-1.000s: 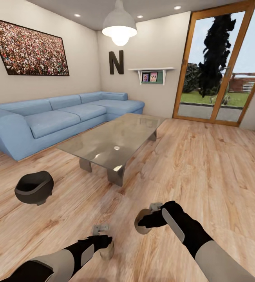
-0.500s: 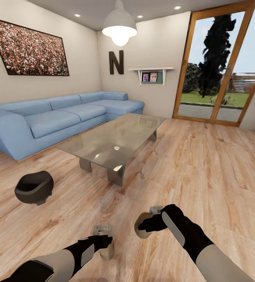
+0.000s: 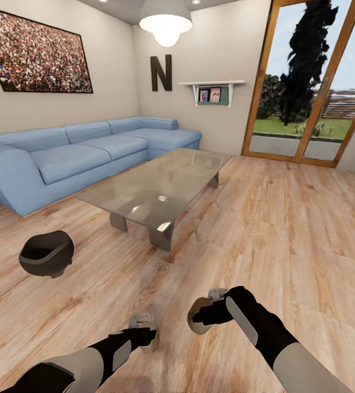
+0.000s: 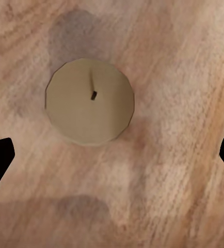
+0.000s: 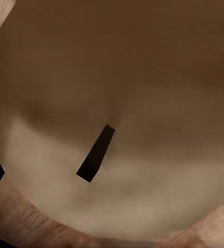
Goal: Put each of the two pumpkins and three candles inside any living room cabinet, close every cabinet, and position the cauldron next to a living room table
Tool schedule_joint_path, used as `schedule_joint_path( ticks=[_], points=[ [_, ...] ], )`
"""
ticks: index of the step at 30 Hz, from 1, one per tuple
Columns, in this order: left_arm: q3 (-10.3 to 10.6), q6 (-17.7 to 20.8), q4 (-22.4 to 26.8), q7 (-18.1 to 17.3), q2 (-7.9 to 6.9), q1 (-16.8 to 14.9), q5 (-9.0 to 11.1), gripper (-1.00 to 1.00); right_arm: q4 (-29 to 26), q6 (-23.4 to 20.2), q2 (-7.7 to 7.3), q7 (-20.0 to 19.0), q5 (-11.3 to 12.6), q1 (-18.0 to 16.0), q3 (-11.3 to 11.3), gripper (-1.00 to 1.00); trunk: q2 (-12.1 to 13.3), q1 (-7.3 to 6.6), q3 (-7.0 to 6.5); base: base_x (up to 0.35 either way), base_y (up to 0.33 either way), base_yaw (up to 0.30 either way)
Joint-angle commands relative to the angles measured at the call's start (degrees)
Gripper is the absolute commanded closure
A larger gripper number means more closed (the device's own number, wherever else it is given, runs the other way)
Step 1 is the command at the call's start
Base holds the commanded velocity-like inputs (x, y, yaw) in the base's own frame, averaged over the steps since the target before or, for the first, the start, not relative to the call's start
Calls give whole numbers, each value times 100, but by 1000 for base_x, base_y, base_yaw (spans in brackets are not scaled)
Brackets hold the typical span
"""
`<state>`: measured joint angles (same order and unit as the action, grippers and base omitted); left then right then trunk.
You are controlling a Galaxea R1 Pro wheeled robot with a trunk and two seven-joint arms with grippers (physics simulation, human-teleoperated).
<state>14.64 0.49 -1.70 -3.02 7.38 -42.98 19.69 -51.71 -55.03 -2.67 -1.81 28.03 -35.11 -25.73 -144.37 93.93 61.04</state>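
Tan candle (image 5: 117,129) clamped in right pincer (image 3: 202,315) (wick visible)

Floor (image 3: 286,229) was light tan wood planks w/ darker grain streaks. Sofa (image 3: 62,158) was pale blue. Table (image 3: 161,185) had a glossy grey glass top on grey legs. Cauldron (image 3: 46,254) was black w/ a greyish rim. Walls were cream; the letter N (image 3: 161,72) was dark brown. Wall picture (image 3: 32,54) showed a speckled red, white and dark crowd pattern in a black frame. Door frame (image 3: 256,82) was orange-brown wood. Lamp (image 3: 166,22) was white. Both arms were black w/ grey panels. The 2 candles: left one (image 4: 90,101) grey-tan w/ a dark wick; right one (image 5: 112,129) tan-brown, wick black.
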Motion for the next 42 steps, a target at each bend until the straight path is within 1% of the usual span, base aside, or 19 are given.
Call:
schedule_joint_path(
  ticks=[1,25,36,42],
  points=[
    [40,4,-15,-23,2,-8,61,-100,-6,-16,-7,-20,-16,-5,-12,100,-4,1,28,0,0,0],
    [39,4,-15,-23,4,-8,62,-100,-6,-13,-5,-21,-17,-5,-11,100,-36,63,560,0,0,0],
    [40,21,-28,-23,2,-8,61,-100,-6,-16,-8,-21,-17,-5,-11,100,-36,63,560,6,0,0],
    [39,25,-24,-23,0,-8,61,-100,-6,-16,-6,-19,-17,-5,-17,100,-36,63,560,251,0,0]
  ],
)
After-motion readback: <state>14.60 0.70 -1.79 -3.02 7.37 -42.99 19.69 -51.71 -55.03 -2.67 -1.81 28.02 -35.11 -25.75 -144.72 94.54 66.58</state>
